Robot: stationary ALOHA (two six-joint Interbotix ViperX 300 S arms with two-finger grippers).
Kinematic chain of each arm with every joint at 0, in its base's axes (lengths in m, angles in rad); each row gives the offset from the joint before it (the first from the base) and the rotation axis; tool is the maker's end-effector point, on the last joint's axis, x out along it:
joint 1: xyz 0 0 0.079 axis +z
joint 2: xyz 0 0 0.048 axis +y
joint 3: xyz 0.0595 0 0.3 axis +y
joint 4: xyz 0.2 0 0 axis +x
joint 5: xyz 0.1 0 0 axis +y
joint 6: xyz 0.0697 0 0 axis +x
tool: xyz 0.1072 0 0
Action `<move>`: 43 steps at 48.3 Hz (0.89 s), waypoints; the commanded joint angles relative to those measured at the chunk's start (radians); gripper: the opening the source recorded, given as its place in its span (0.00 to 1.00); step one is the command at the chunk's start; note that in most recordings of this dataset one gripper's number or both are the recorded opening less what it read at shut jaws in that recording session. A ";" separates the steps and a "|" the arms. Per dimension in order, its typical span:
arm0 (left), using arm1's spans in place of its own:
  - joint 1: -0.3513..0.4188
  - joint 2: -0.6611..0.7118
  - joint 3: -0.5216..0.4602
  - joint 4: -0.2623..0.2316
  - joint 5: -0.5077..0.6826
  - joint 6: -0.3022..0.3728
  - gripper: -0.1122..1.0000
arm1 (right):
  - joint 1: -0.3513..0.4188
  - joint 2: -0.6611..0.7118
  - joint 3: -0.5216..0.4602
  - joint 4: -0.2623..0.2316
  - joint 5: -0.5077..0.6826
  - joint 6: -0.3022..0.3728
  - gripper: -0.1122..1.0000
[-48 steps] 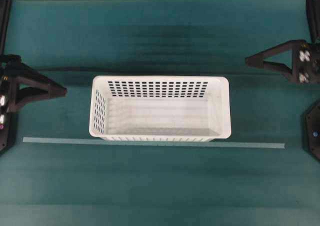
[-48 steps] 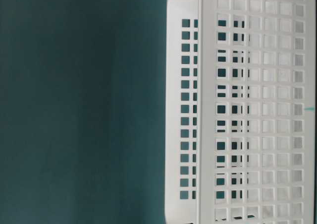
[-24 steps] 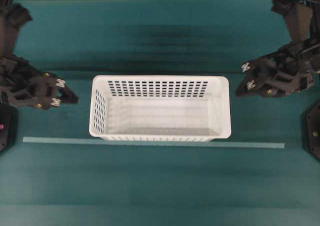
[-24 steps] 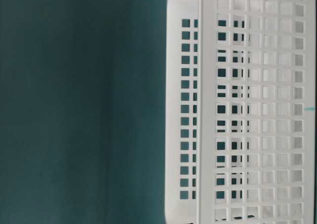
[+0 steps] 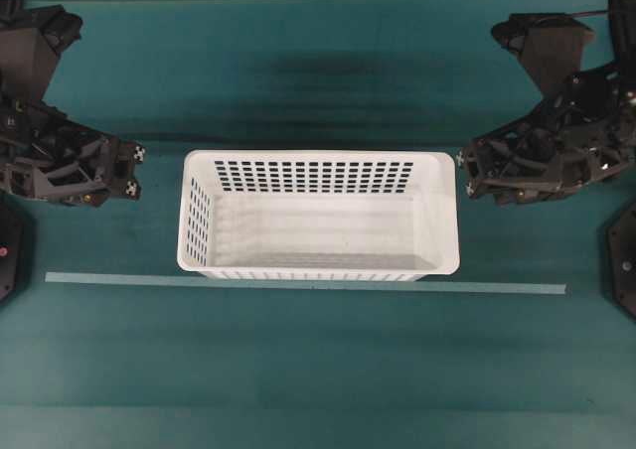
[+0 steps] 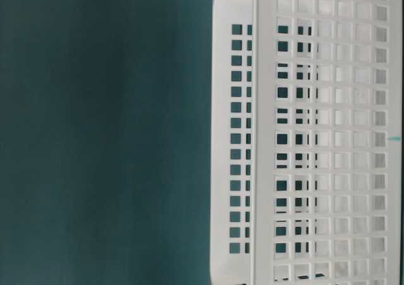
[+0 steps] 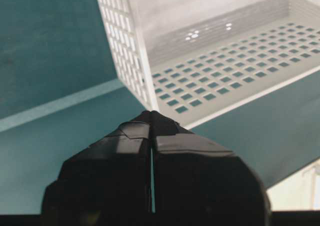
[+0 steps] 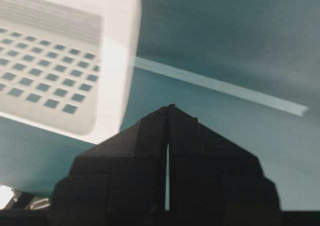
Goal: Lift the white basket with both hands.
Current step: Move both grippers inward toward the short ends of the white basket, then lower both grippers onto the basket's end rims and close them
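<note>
The white basket [image 5: 318, 216] stands upright and empty in the middle of the green table. It fills the right of the table-level view [image 6: 315, 140] and shows in the left wrist view [image 7: 215, 46] and the right wrist view [image 8: 60, 61]. My left gripper [image 5: 137, 171] is shut and empty, a little left of the basket's left rim, apart from it; its tips [image 7: 151, 113] point at the basket's corner. My right gripper [image 5: 463, 174] is shut and empty, close beside the basket's right rim; its tips [image 8: 170, 107] sit just beside the rim.
A thin pale green strip [image 5: 298, 285] lies across the table just in front of the basket. Black arm bases stand at the far left edge [image 5: 8, 260] and far right edge [image 5: 624, 260].
Both arms have swung in from the table's sides toward the basket's ends, and lowered. The basket has not moved.
</note>
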 commanded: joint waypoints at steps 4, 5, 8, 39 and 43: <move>0.003 0.020 -0.009 0.005 -0.009 0.000 0.06 | 0.009 0.023 0.028 0.002 -0.058 0.002 0.12; 0.002 0.020 -0.009 0.005 -0.014 0.000 0.06 | 0.011 0.023 0.029 0.002 -0.063 0.002 0.13; 0.002 0.021 -0.008 0.005 -0.032 0.000 0.07 | 0.011 0.023 0.032 0.002 -0.072 0.005 0.14; 0.000 0.061 0.067 0.005 -0.193 -0.044 0.97 | 0.021 0.069 0.048 0.011 -0.268 0.084 0.98; 0.000 0.084 0.083 0.005 -0.222 -0.057 0.95 | 0.028 0.101 0.049 0.012 -0.285 0.104 0.98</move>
